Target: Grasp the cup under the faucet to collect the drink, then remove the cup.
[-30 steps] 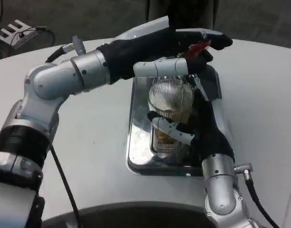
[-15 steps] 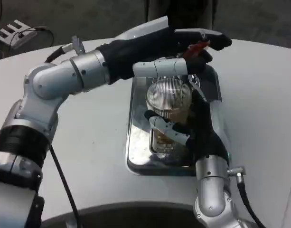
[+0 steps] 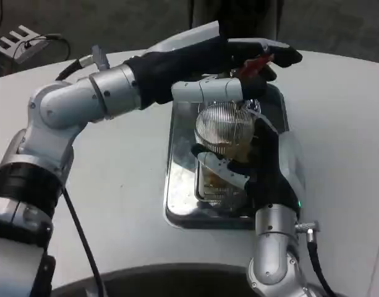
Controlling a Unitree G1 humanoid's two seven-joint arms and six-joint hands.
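Left hand (image 3: pixel 238 62) reaches across from the picture's left, extended over the top of the dispenser, its fingers at the red lever (image 3: pixel 258 61). Whether the fingers grip the lever or merely rest on it cannot be told.

Right hand (image 3: pixel 251 167) rises from the lower edge, fingers wrapped around the cup (image 3: pixel 223 127) from the right side. The cup is ribbed and clear, tilted with its mouth towards the camera, brownish liquid visible low inside.

Cup and right hand sit over the metal tray (image 3: pixel 177 179), which lies on the white table (image 3: pixel 127 185). A grille shows in the tray floor beneath the cup.
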